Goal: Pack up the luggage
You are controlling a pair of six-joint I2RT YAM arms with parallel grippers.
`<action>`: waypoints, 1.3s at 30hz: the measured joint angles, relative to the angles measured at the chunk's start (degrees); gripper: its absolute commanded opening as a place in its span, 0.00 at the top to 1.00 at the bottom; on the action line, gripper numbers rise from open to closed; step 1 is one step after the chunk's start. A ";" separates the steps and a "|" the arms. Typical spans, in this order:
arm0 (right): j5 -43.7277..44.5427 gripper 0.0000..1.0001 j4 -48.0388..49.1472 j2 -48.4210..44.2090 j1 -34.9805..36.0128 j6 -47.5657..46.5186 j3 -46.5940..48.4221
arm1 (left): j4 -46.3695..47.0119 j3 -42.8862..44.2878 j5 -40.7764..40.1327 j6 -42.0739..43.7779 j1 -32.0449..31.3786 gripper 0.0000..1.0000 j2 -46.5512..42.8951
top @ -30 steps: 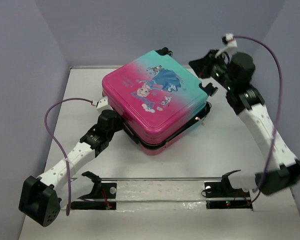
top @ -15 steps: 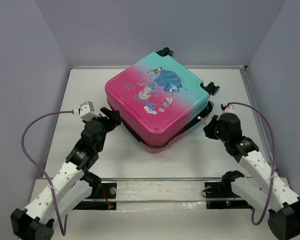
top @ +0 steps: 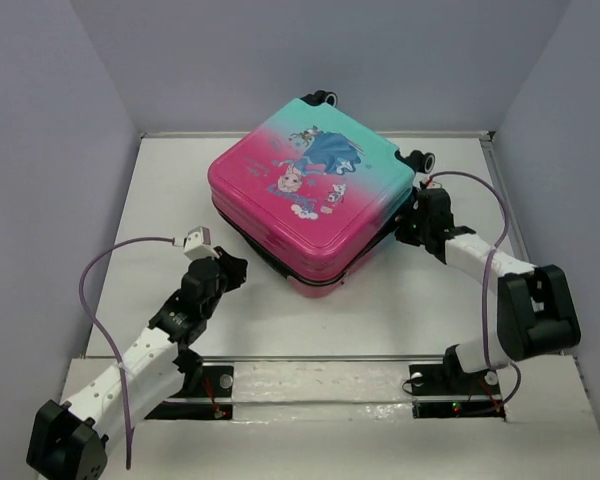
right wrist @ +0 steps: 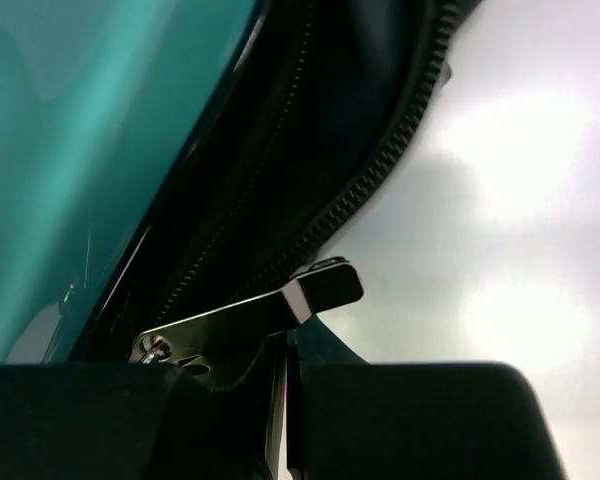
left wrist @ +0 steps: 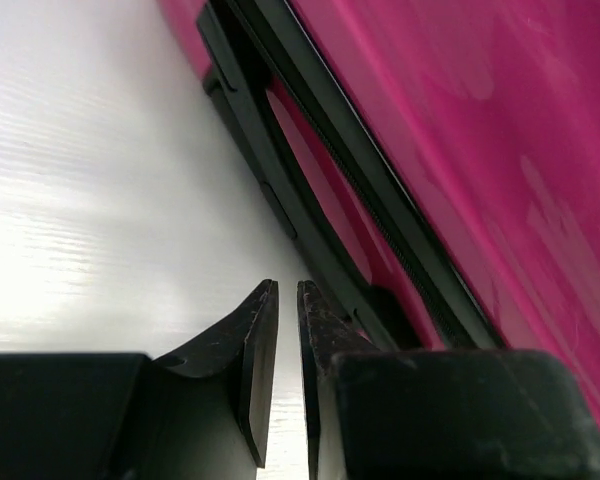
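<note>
Two fingers of the right hand [right wrist: 284, 345] are pressed together down to a hairline slit. A flat silver metal zipper pull [right wrist: 280, 305] lies crosswise right at their tips, seemingly nipped there, though the contact itself is partly hidden. Just beyond the pull runs a row of black zipper teeth [right wrist: 380, 180], with a dark gap between it and the teal shell, so the zip reads as undone at this spot. Outward again is the luggage itself, a small hard-shell child's suitcase [top: 310, 195] shading from pink to teal with a cartoon princess print. It lies flat on the white counter [top: 420, 300], lid down, between the two hands.

The left hand [left wrist: 287, 292] has its fingers nearly touching with nothing between them. Its tips sit just short of the black side handle [left wrist: 270, 180] on the pink shell, apart from it.

A second ago the right arm was raised well beyond where it is now. It has since swung down and round to the side of the case, while the left hand has drawn back from the pink edge it was against. The suitcase has also turned slightly, its black wheels [top: 420, 160] shifting away from the left hand. I judge the packing to be at the closing stage, with the lid shut and the right hand placed to run the zip. The left hand no longer braces the case, so it may slide when pulled.
</note>
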 measured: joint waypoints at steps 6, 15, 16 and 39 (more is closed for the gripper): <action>-5.20 0.93 9.11 10.73 -4.66 -2.75 7.37 | 2.51 -0.46 0.02 0.20 -1.92 0.60 1.75; -6.38 0.93 11.82 7.39 -6.03 -0.35 5.42 | -1.14 26.73 -7.69 3.65 1.88 0.40 8.24; -6.69 0.93 12.37 6.29 -5.86 0.20 4.46 | -0.04 30.95 -6.19 3.67 3.56 0.40 10.71; -6.97 0.93 13.53 0.17 -2.08 2.99 -1.16 | -14.73 95.58 28.65 9.77 34.10 0.39 90.05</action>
